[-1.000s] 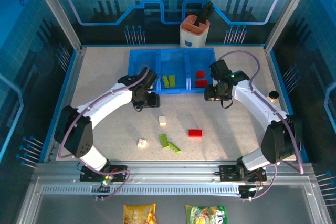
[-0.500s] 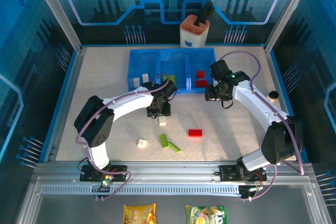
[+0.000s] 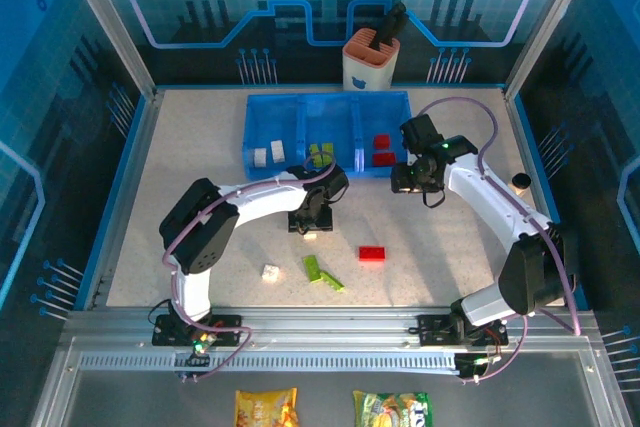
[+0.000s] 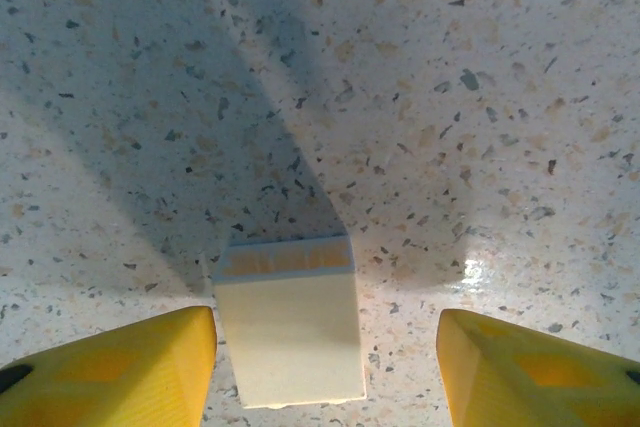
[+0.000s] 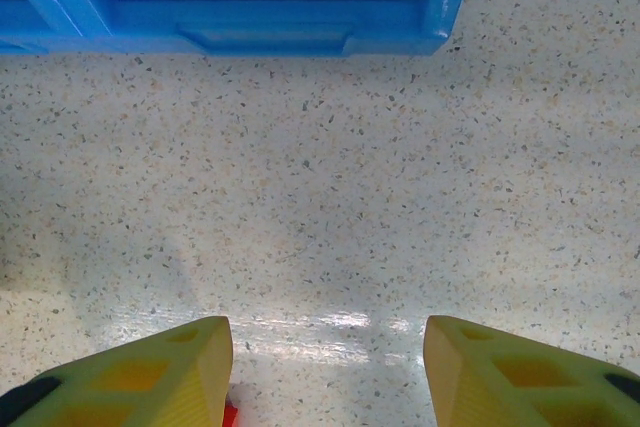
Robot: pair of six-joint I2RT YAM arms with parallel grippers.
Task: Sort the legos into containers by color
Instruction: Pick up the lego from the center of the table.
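Nearby, red lego (image 3: pixel 372 254), green legos (image 3: pixel 322 273), cup (image 3: pixel 370 64)

Honestly, nothing readable here. The snack bags (image 3: pixel 266 407) well in front of the tray (image 3: pixel 268 122) have printing, but it's too small. The cup (image 3: pixel 371 62) behind the tray has a blurry blue mark.

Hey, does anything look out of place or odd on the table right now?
Nothing stands out. The tray holds white, green and red in separate compartments; the loose legos on the table are simply unsorted.
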